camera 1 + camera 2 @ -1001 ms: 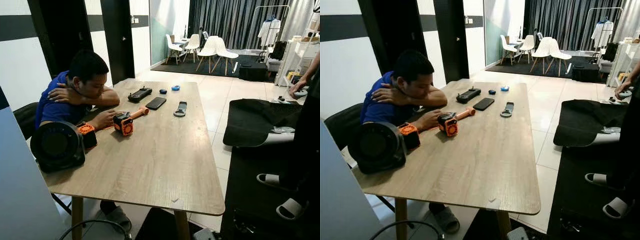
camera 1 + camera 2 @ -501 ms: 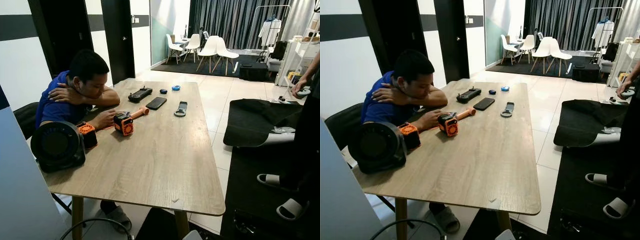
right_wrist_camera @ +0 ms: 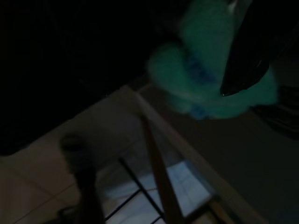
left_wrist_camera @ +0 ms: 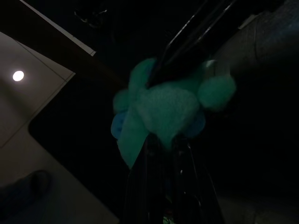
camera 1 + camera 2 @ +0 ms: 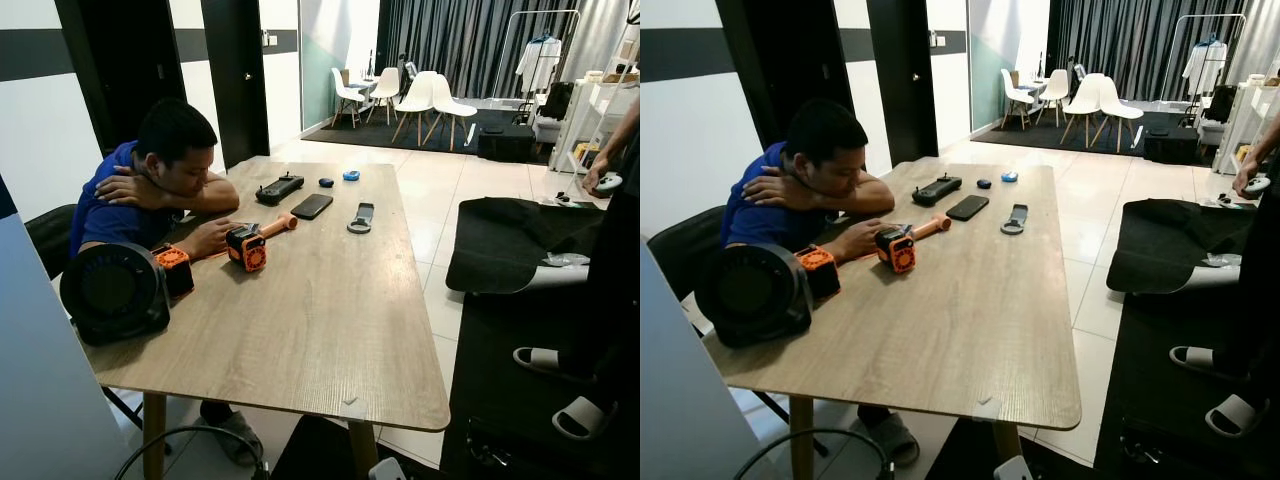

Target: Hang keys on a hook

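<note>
Clutching fluffy green plush [image 4: 163, 109], left claw [image 4: 166, 149].

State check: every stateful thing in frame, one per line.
green fluffy keychain: hangs at the left gripper's fingers, in the dark below the table
left gripper: low in shade; holding the fluffy keychain
right gripper: low in shade by the same fluffy charm
phone: flat on the table, screen dark
black controller: lying flat
round black fan: upright at the table edge
person: seated, leaning on the table
</note>
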### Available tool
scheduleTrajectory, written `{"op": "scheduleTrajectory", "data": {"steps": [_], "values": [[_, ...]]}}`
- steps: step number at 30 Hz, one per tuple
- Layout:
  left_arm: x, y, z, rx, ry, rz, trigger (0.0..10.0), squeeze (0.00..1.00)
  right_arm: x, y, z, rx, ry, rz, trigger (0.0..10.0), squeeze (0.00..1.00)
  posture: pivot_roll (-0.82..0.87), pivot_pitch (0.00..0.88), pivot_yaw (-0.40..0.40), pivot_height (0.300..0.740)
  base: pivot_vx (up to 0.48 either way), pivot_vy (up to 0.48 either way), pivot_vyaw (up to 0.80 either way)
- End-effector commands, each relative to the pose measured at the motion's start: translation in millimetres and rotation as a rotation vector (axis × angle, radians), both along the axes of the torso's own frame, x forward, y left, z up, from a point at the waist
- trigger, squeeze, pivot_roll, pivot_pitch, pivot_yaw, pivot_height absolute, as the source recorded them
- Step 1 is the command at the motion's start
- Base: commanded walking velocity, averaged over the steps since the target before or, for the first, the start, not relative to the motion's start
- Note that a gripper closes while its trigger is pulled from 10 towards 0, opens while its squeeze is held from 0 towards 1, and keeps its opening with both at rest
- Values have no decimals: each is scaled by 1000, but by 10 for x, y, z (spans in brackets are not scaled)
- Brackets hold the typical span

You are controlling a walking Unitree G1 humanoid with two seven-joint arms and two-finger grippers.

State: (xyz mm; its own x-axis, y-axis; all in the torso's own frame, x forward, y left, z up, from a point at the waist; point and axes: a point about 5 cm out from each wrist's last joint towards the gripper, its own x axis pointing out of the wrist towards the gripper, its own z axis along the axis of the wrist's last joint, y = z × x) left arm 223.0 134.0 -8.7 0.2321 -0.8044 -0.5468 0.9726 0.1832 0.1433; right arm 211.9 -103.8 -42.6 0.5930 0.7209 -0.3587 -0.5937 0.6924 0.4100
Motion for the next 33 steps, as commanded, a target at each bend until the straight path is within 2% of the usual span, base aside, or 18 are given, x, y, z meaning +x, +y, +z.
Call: {"op": "scheduleTrajectory", "data": {"steps": [1, 5, 8, 13, 17, 21, 27, 33], "values": [[29, -73, 30, -14, -26, -26, 0, 0, -61, 69, -40, 40, 59, 20, 10000, 0, 54, 29, 22, 740, 0, 0, 0], [63, -80, 58, -16, -41, -32, 0, 0, -53, 79, -56, 85, 121, -16, 10000, 0, 58, 28, 21, 740, 0, 0, 0], [96, -85, 96, -25, -60, -37, 0, 0, -43, 92, -67, 158, 203, -61, 10000, 0, 60, 29, 20, 740, 0, 0, 0], [132, -100, 148, -48, -88, -41, 0, 0, 0, 85, -53, 227, 266, -106, 10000, 0, 63, 34, 19, 740, 0, 0, 0], [176, -142, 217, -76, -120, -51, 0, 0, 17, 111, -29, 358, 360, -128, 10000, 0, 65, 33, 18, 740, 0, 0, 0], [196, -156, 241, -81, -130, -55, 0, 0, 24, 136, -11, 416, 402, -125, 10000, 0, 64, 30, 18, 740, 0, 0, 0], [215, -168, 263, -83, -139, -66, 0, 0, -13, 188, -9, 456, 473, -83, 10000, 0, 66, 26, 15, 740, 0, 0, 0], [219, -165, 271, -86, -141, -70, 0, 0, -24, 198, -4, 475, 497, -72, 10000, 0, 67, 26, 14, 740, 0, 0, 0]]}}
